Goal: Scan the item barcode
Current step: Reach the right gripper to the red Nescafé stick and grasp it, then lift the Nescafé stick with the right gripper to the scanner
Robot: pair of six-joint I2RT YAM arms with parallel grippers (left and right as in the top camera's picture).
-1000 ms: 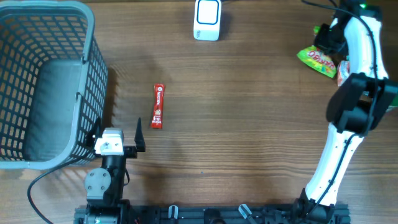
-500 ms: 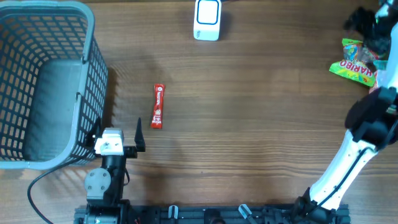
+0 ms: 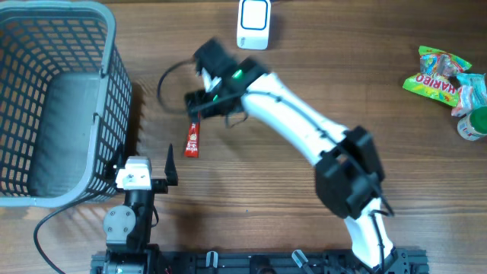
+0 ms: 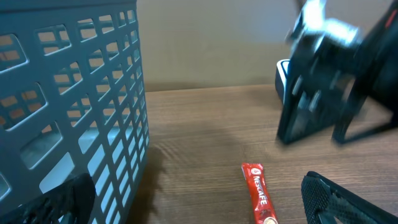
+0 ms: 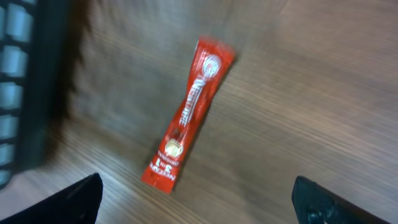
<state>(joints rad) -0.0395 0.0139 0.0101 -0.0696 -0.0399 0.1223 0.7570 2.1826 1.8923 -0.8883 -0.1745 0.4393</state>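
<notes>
A red Nescafe stick sachet (image 3: 192, 141) lies flat on the wooden table, right of the basket. My right gripper (image 3: 198, 105) hovers open just above its far end. In the right wrist view the sachet (image 5: 189, 115) lies ahead of the open gripper (image 5: 202, 202), untouched. The left gripper (image 3: 144, 158) rests open near the table's front edge, just left of the sachet (image 4: 258, 193), and in the left wrist view that gripper (image 4: 199, 208) has nothing between its fingers. A white scanner (image 3: 253, 23) stands at the back centre.
A tall grey mesh basket (image 3: 106, 34) fills the left side, close to the left gripper; its wall (image 4: 74, 93) shows in the left wrist view. A green Haribo candy bag (image 3: 435, 76) and other packets (image 3: 472, 106) lie at the far right.
The right gripper opened, leaving the Haribo bag at the far right, and the arm swung across the table to hover over the red sachet. The left arm has not moved.
</notes>
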